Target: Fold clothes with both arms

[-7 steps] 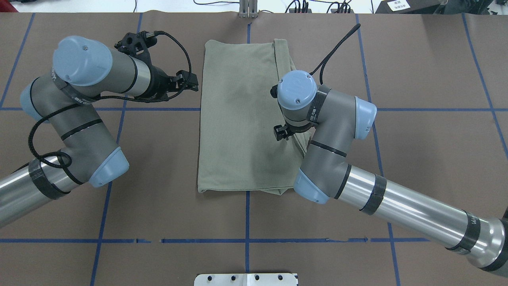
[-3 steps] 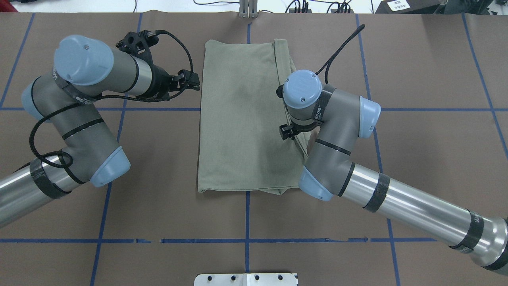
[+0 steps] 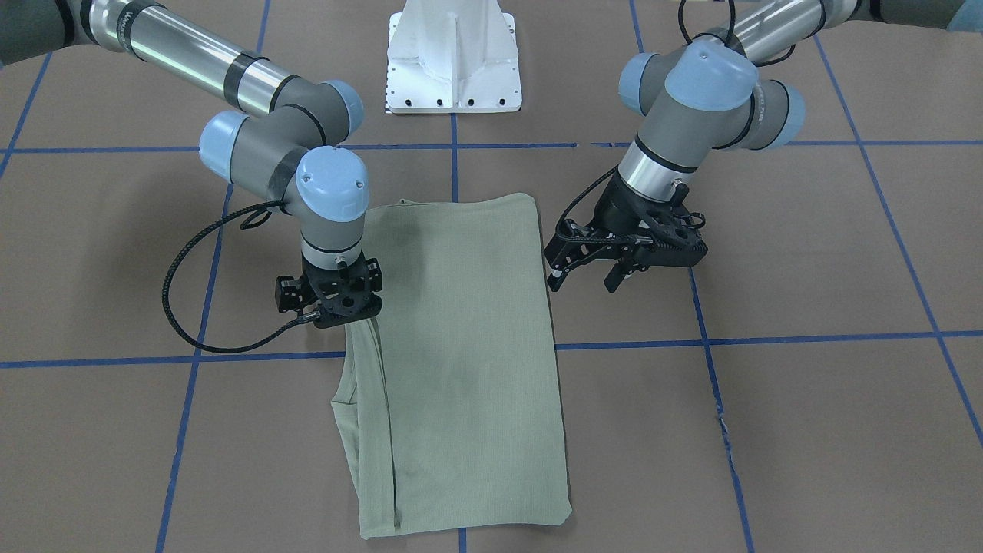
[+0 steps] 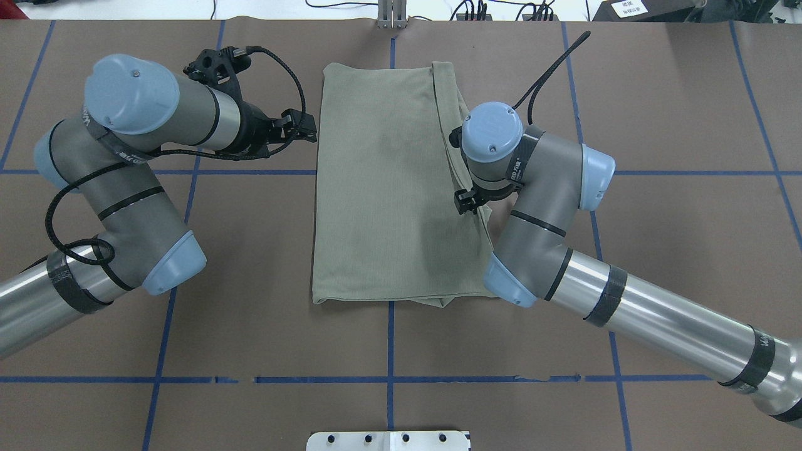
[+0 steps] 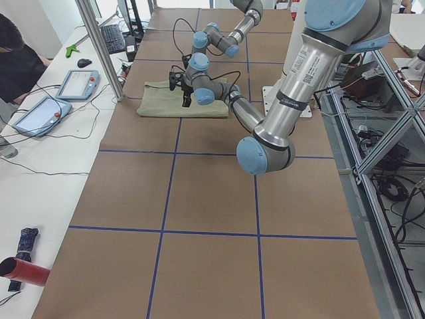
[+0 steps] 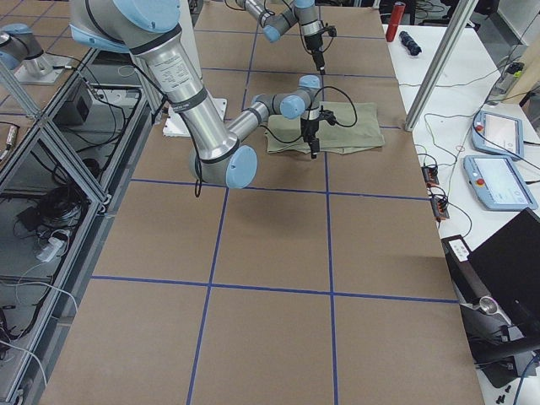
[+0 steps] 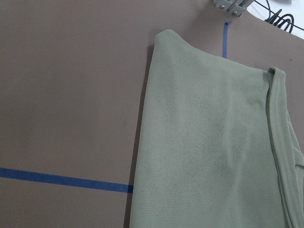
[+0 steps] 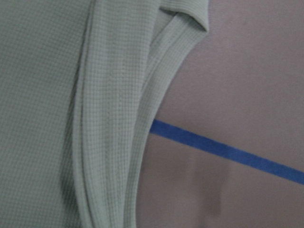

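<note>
Shirt (image 4: 382, 188), one, folded; two grippers: left gripper (image 3: 581, 284), right gripper (image 3: 342, 311)

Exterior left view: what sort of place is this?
Probably a robotics lab: teach pendants on the side bench, aluminium framing with loose cables, a blue tape grid on the brown table.

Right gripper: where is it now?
Overhead view, right of centre: the right gripper is over the shirt's right edge, about midway along it.

L tool (image 3: 584, 282) beside shirt (image 3: 468, 346) on table (image 3: 806, 422)
</note>
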Available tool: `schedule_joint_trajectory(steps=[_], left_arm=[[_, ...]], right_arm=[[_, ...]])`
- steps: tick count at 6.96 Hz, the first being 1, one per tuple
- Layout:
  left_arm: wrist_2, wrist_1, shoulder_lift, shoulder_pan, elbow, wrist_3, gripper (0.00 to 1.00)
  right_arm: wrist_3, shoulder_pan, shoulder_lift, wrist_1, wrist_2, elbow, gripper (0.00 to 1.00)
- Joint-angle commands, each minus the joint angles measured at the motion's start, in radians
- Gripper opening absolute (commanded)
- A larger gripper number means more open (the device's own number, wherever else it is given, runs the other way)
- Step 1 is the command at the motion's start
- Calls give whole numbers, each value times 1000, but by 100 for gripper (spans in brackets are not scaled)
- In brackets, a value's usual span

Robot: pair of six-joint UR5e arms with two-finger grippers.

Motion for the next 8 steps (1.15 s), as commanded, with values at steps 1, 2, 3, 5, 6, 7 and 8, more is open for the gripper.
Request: schedule_joint_trajectory(steps=[1,2,3,5,6,7,8], left_arm=[[1,3,-5,0,-1,0,100],[-1,2,-5,0,-1,0,100],[-1,8,-5,-2,-4,0,100],[1,9,-6,0,-18,-3,100],[2,8,-6,0,-26,-5,100],[4,8,-6,-2,-30,-6,100],[6,9,-8,0,-40,-6,100]], right_arm=[[-71,51,-63,9,44,11,100],[-108,77,-92,10,47,38,100],[-112,97,-85,1,86,58,100],[-104,108,-13,7,130,48,100],[-101,113,51,9,128,7,100],[-100,113,143,10,127,-98,100],[-101,113,209,23,124,-197,100]])
